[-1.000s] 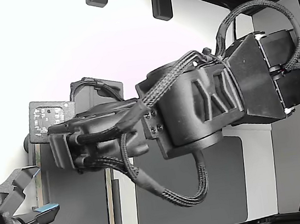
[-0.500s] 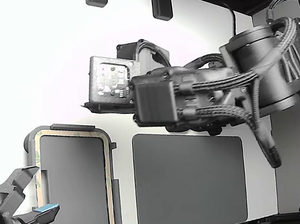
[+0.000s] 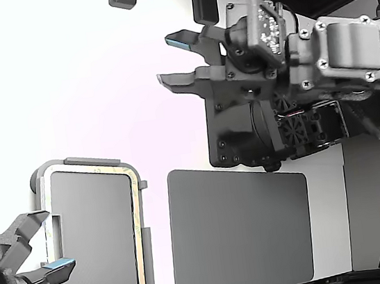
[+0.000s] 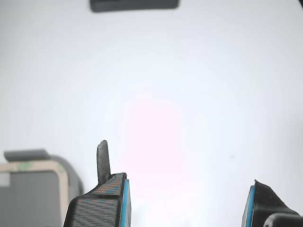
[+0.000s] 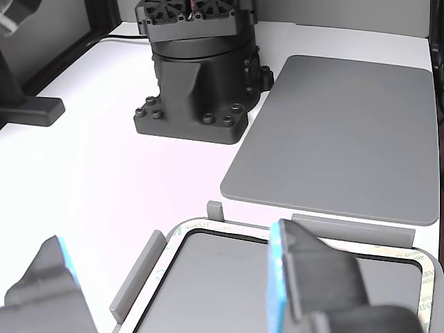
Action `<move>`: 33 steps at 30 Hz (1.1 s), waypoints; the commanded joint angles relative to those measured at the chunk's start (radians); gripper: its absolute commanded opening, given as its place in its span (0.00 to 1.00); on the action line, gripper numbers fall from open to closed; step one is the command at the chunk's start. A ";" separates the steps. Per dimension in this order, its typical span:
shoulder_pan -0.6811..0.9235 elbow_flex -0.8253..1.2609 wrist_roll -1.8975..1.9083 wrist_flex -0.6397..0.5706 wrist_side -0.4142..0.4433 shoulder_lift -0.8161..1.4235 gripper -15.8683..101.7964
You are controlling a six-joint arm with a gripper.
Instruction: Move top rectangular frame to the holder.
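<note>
Arm swung away from holder [image 3: 85, 163] toward exterior view's upper right since earlier frames; gripper [image 3: 174, 58] now over bare white table [image 3: 83, 79], jaws spread wide, empty. We see top rectangular frame [image 3: 141, 218] lying flat inside holder, tabs hugging its edges, at exterior view's lower left, just beside dark grey pad [image 3: 240, 230]. We judge frame thin, light, somewhat flexible; pinch border edge gently, avoid bending.

Pale tan speckled frame [image 3: 142, 222], light grey holder [image 3: 91, 160], dark grey pad [image 3: 240, 228], blue-padded black gripper [image 3: 178, 59].
</note>
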 commanded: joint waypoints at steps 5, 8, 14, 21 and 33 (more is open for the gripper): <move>-0.075 0.387 0.006 -0.153 -0.040 0.514 0.98; -0.104 0.503 0.005 -0.186 -0.051 0.650 0.98; -0.207 0.594 -0.017 -0.149 -0.133 0.664 0.98; -0.212 0.712 -0.023 -0.167 -0.120 0.664 0.98; -0.210 0.758 -0.052 -0.178 -0.156 0.664 0.98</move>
